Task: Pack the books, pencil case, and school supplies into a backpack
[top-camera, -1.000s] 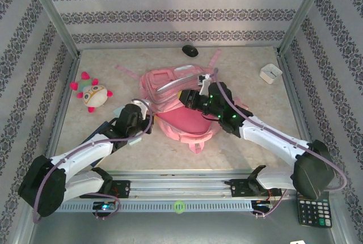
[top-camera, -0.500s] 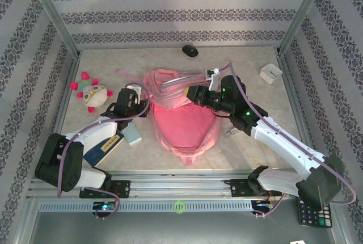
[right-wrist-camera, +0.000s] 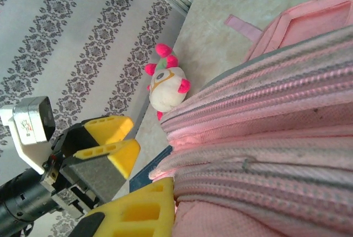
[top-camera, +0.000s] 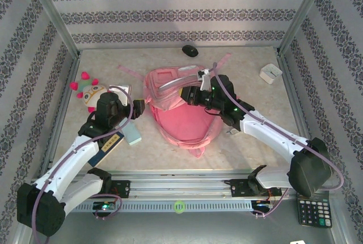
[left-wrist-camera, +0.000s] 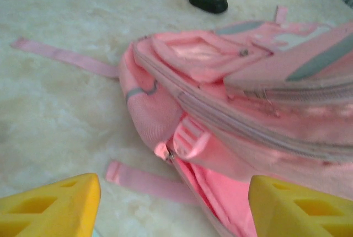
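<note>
Spread wide and holding nothing, the fingers [left-wrist-camera: 52, 204] of the left gripper [left-wrist-camera: 174, 187] are hovering just to the left of the backpack [top-camera: 184, 122], facing its side pocket and the unzipped mouth. The right gripper [top-camera: 186, 93] is reaching in from the other side with its fingers pressed together on the pink fabric at the upper lip of that opening, apparently pinching it and lifting the flap so the bright lining is showing. The backpack is lying in the middle of the table [top-camera: 249, 62], its straps trailing toward the far wall. The book [top-camera: 109, 143] is lying flat under the left forearm, and the pencil case [top-camera: 134, 135] is sitting just beside it, between it and the backpack. Farther out, a plush toy [top-camera: 91, 93] is resting near the left wall, a white box [top-camera: 270, 72] at the far right, a black object [top-camera: 190, 51] by the far edge and a calculator [top-camera: 313, 213] off the table by the right base. Judging from this, the bag is being held open after unpacking and nothing looks packed now. Next, the left gripper is probably going to have to swing back toward the near side, leave the pencil case and the thin book on the table, and help close the bag.
</note>
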`<state>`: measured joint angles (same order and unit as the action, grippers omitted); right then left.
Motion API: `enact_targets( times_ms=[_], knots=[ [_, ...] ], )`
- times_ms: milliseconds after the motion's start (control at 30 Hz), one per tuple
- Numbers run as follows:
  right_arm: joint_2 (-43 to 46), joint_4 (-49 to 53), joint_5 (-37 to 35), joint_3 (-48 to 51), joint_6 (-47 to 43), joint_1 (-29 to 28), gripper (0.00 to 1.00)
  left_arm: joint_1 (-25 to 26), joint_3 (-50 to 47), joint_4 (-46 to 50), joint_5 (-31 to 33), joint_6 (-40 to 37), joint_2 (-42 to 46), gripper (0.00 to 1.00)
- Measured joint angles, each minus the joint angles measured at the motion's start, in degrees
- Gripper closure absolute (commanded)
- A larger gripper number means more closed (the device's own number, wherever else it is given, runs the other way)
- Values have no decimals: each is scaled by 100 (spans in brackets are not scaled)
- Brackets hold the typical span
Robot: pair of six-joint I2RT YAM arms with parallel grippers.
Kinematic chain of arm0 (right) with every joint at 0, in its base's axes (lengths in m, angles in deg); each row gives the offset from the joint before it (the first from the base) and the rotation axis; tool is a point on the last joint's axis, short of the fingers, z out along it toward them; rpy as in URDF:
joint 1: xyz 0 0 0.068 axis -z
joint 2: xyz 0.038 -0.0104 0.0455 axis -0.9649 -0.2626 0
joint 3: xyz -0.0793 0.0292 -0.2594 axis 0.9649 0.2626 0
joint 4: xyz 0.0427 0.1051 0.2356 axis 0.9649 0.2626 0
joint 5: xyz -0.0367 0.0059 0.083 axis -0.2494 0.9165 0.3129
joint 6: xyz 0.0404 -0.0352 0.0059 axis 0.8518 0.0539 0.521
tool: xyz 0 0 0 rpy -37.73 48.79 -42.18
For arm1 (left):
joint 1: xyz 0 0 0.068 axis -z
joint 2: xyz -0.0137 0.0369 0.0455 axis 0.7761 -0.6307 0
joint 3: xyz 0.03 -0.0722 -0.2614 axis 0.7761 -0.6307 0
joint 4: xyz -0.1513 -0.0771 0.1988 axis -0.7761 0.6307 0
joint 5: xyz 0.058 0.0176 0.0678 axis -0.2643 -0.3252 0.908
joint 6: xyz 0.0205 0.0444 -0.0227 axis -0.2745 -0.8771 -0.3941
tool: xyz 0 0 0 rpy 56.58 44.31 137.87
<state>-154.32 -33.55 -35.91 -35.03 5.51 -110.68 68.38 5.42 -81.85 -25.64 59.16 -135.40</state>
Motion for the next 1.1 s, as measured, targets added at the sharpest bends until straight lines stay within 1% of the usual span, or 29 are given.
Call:
enact_targets(
  times_ms=[100,167,267,367,400,433,467,500,533,600,667,733,800,900,933,1000,1100],
  knots=[
    [-4,-79,-120,131,7,-179,100,-2,-55,238,-411,-396,160,27],
    [-17,-168,-195,273,28,-289,100,-4,-61,345,-557,-649,229,26],
    [-94,-256,-232,509,105,-376,100,-2,-31,470,-623,-925,208,26],
    [-212,-308,-236,763,278,-413,99,-4,103,575,-599,-975,48,26],
    [-240,-315,-245,859,361,-426,87,-2,155,581,-592,-966,-26,26],
    [-254,-308,-275,957,490,-426,70,-4,195,586,-570,-944,-92,26],
    [-256,-284,-282,1038,590,-428,59,-2,219,586,-535,-916,-142,25],
    [-256,-240,-295,1115,678,-437,53,-2,232,599,-476,-879,-192,25],
    [-256,-146,-302,1178,785,-442,49,-4,243,645,-407,-820,-238,25],
    [-227,144,-302,1252,964,-494,44,-4,282,785,-273,-669,-328,25],
    [-92,511,-326,1360,1067,-586,42,-4,319,914,-164,-446,-417,26],
    [251,1023,-348,1539,1154,-710,39,-4,319,1016,-33,-127,-494,26],
    [686,1593,-348,1661,1200,-774,40,-4,319,1071,92,175,-586,27],
    [1462,2610,-424,1613,1246,-798,45,-7,319,1239,352,734,-745,27],
    [1692,2966,-481,1517,1241,-807,45,-9,319,1340,483,988,-785,27],
    [2011,3589,-616,1178,1235,-859,42,-37,319,1534,662,1436,-798,25],
    [2076,4083,-776,413,1099,-1014,41,-107,317,1720,815,2098,-750,22]
  ],
)
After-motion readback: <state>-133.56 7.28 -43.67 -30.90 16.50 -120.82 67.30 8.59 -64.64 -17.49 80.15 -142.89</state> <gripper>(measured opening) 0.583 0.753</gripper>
